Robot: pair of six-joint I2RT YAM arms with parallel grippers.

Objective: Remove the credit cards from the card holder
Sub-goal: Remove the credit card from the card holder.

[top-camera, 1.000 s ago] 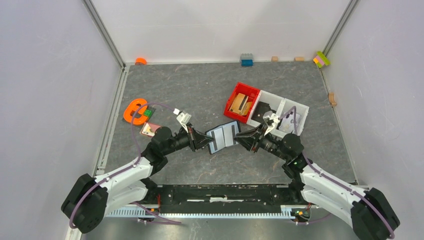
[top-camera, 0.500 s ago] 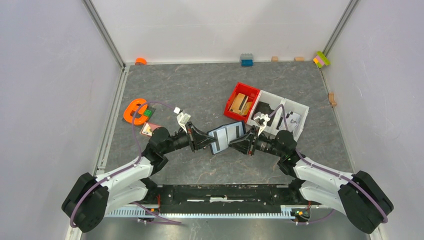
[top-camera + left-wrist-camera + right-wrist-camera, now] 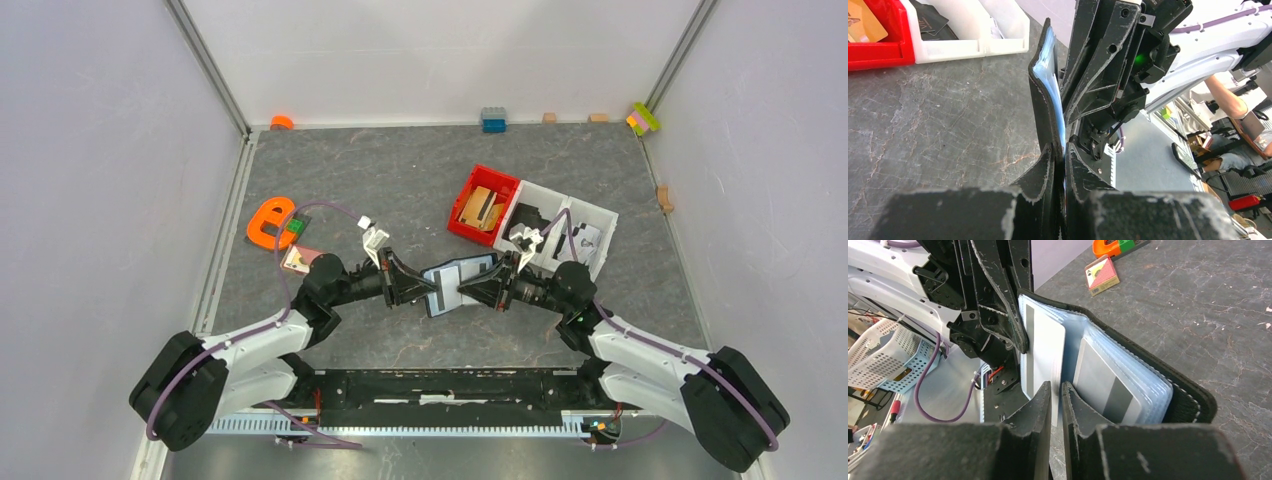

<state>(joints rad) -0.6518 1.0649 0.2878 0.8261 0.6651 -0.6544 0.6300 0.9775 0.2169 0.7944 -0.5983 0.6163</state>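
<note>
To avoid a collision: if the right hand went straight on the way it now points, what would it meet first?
Most likely the white card in the open card holder, just ahead of the right hand; the left hand grips beyond it.

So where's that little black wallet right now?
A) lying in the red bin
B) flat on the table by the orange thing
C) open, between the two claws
C: the left claw is clamped on one edge of the card holder, which stands open with the right claw at its card sleeves.
</note>
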